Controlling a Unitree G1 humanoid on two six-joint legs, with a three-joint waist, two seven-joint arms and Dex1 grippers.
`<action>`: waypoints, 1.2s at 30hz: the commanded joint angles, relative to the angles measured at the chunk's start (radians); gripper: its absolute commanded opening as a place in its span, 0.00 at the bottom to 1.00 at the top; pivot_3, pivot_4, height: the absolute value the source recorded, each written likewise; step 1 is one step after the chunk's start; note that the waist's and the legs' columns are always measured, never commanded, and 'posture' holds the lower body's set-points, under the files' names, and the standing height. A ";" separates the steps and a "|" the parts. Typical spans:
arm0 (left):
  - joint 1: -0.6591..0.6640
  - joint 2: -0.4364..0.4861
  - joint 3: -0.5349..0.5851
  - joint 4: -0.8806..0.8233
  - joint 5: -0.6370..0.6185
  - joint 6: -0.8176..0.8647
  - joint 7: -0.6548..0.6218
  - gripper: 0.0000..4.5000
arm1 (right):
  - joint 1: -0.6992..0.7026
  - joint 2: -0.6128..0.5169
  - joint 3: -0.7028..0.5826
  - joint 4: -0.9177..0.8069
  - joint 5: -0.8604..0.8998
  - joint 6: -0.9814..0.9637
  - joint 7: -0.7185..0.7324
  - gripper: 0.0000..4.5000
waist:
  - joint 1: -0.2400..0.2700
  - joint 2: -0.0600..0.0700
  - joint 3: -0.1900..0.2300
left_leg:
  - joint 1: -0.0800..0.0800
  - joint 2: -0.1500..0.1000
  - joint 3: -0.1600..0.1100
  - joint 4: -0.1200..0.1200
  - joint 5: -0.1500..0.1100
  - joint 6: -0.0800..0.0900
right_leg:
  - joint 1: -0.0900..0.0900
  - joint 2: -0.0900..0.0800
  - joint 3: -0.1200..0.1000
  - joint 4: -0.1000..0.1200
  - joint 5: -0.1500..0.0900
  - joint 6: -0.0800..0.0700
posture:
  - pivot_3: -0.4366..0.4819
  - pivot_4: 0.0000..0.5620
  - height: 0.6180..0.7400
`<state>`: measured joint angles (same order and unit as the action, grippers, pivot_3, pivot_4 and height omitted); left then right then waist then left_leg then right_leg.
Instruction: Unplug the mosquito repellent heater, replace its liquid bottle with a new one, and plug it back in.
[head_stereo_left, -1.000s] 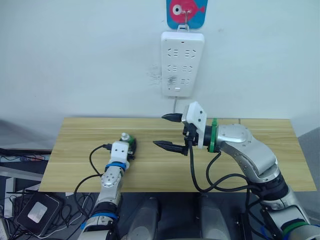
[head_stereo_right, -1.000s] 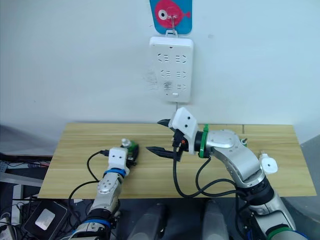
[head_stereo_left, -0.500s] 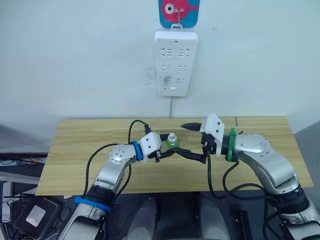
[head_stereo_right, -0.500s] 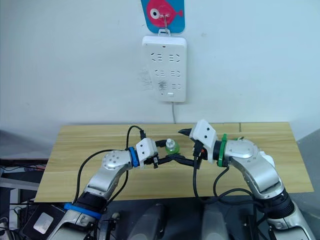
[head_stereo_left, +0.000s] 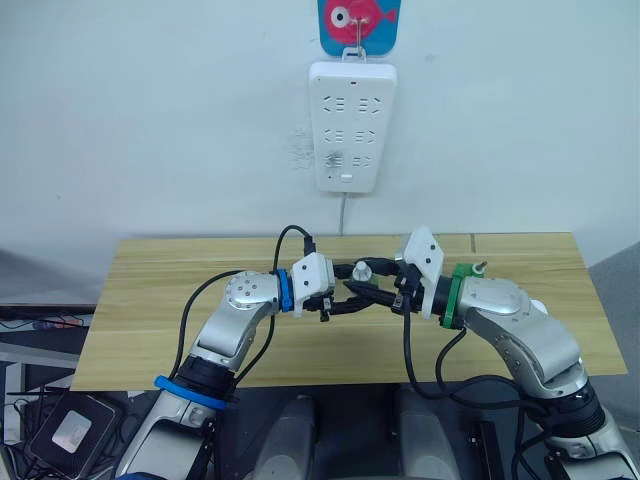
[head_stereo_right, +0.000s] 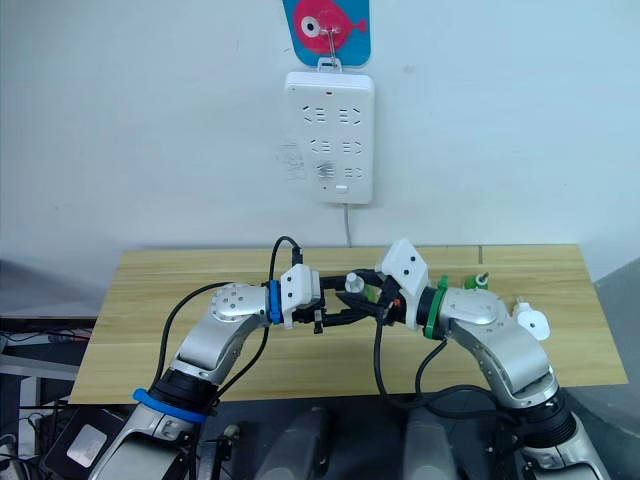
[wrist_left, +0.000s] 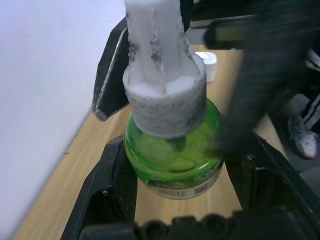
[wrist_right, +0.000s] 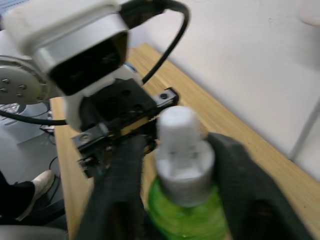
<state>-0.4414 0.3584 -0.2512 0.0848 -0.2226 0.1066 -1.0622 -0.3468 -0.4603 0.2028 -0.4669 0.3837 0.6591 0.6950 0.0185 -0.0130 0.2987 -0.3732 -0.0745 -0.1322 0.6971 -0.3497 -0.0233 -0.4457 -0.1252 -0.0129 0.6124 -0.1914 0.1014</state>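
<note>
A green liquid bottle (wrist_left: 172, 160) with a white cap (head_stereo_left: 360, 270) hangs above the middle of the wooden table (head_stereo_left: 160, 300). My left gripper (head_stereo_left: 338, 296) is shut on its green body from the left. From the right, my right gripper (head_stereo_left: 374, 286) is closing its fingers (wrist_right: 117, 200) around the white cap of the same bottle. The white mosquito repellent heater (head_stereo_right: 530, 322) lies on the table at the right, beyond my right arm. A second small green bottle (head_stereo_right: 480, 282) stands near it.
The long white socket strip (head_stereo_left: 347, 125) hangs on the wall above the table's back edge, under a blue and pink fish sign (head_stereo_left: 357, 22), with its cord running down behind the table. Black cables loop from both wrists.
My left gripper carried the bottle from the table's left to the middle. My right gripper moved in and is closing from wide open around the bottle's cap. The head camera also shifted.
</note>
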 joint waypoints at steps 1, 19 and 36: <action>0.012 0.004 -0.007 -0.041 -0.006 -0.007 -0.008 0.50 | 0.004 0.003 -0.005 -0.052 0.021 -0.030 0.015 0.24 | -0.001 0.000 0.000 | 0.000 0.000 0.000 0.000 0.000 0.000 | 0.000 0.000 0.000 0.000 0.000 0.000 | 0.52 0.47 1.00; 0.015 0.120 -0.111 -0.141 -0.076 -0.049 -0.341 0.50 | -0.262 -0.029 0.152 0.232 0.084 -0.225 0.657 0.24 | -0.003 0.000 -0.001 | -0.001 0.000 0.000 0.001 0.000 0.000 | 0.000 0.000 0.000 0.000 0.000 0.000 | 0.60 0.46 1.00; -0.016 0.106 -0.022 -0.056 -0.094 0.010 -0.239 0.50 | -0.037 -0.187 -0.058 0.054 0.085 -0.106 0.444 0.99 | 0.003 -0.002 -0.003 | -0.007 -0.001 0.000 0.005 0.000 0.000 | -0.006 -0.001 0.000 0.006 0.000 0.000 | 0.54 0.47 1.00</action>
<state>-0.4535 0.4737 -0.3026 0.0421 -0.3009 0.1058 -1.3260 -0.3946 -0.6520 0.1838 -0.3473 0.4524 0.5326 1.1994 0.0210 -0.0146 0.2961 -0.3798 -0.0750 -0.1313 0.7026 -0.3495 -0.0237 -0.4527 -0.1258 -0.0126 0.6200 -0.1909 0.1015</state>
